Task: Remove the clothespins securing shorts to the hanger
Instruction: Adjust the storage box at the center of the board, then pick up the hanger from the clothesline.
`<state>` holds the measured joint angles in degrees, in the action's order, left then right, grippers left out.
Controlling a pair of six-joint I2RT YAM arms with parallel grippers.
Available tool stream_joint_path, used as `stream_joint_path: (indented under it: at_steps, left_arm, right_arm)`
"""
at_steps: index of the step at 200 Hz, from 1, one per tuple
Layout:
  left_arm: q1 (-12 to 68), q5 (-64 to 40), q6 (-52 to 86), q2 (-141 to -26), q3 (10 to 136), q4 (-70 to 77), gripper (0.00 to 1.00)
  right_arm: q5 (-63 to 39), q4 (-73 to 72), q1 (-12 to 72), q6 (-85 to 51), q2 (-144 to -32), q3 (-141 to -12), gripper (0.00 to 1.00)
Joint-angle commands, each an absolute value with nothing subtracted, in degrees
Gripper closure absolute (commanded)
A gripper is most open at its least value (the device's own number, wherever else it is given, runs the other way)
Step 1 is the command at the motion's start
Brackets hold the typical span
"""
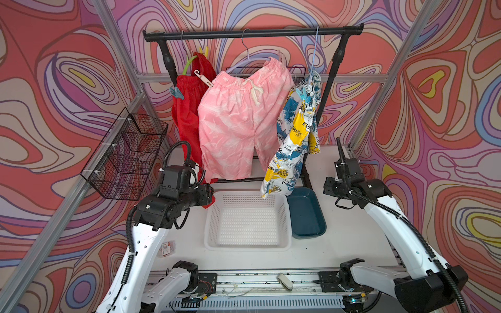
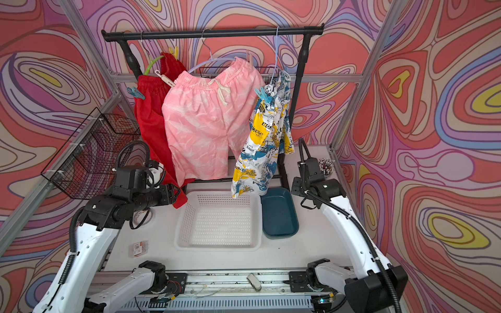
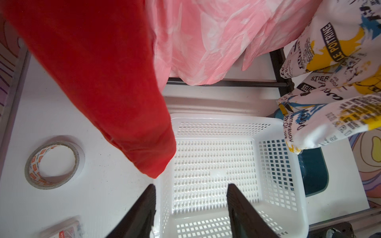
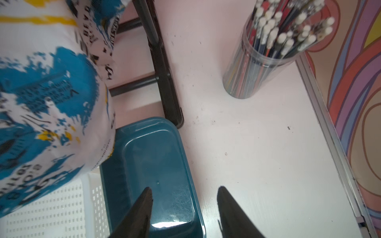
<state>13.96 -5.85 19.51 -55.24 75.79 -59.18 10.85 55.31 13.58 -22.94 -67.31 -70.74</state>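
Swirl-patterned pink-and-purple walls (image 1: 447, 108), aluminium frame rails (image 1: 357, 78), white tabletop (image 1: 352, 238), black wire basket (image 1: 127, 157).

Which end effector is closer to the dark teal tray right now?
Right. The right end effector hangs over an edge of the dark teal tray; the left end effector hangs over the white basket beside it.

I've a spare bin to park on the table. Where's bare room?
Bare table lies in front of the white basket and teal tray, and between the tray and the pencil jar. Crowded: the tape roll and small box at left, shorts hanging over the basket.
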Motion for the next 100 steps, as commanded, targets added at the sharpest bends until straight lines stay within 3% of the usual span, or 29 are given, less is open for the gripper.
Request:
stream_joint_path:
  at_steps: [1,54,100]
  left_arm:
    - [14.4,-7.2,17.5,-53.9,79.0,-64.0,0.42]
    - [14.7,-8.0,16.5,-55.8,88.0,-67.4,0.43]
    - [14.7,-0.1,16.7,-59.4,102.2,-73.1,0.44]
  right_arm:
    - [9.5,55.9,13.8,-22.2,-66.3,-73.3,0.47]
    - [4.0,52.2,13.8,-20.1,-64.3,-74.5,0.47]
    - [-1.8,50.0,13.7,-15.9,-62.7,-76.3,0.47]
